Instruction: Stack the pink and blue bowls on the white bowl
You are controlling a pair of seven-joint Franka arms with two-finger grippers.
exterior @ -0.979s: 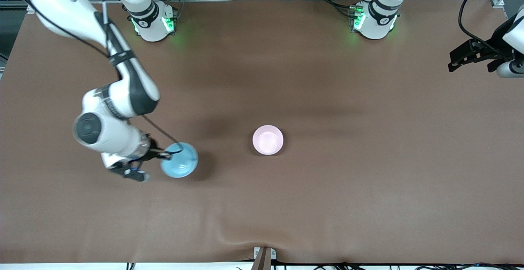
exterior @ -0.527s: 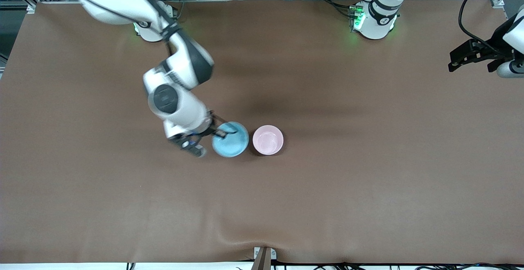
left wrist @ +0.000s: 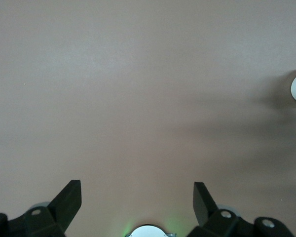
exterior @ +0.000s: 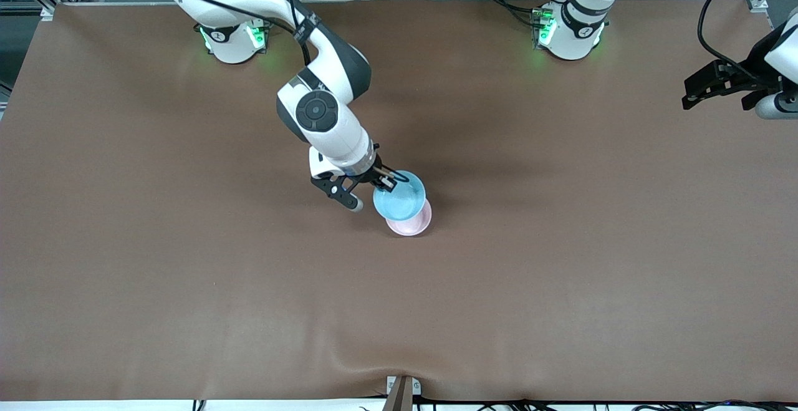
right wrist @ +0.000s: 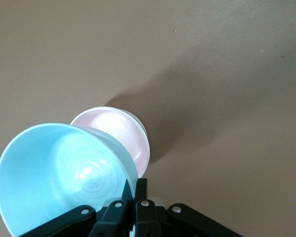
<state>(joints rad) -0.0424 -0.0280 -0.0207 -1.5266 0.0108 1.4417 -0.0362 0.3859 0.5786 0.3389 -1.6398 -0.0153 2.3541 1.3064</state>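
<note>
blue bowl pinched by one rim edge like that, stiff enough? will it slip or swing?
The blue bowl keeps its round shape while the right gripper, shut on its rim, holds it over the pink bowl, so probably rigid and light. Its glossy surface suggests it could slip or pivot. The left gripper waits open over bare table.

Brown table (exterior: 561,286), pink bowl (exterior: 416,226) on it near the middle

Even overhead light is cast on the brown table (exterior: 561,286); soft shadows are thrown, and glare is seen inside the blue bowl (right wrist: 84,173).
</note>
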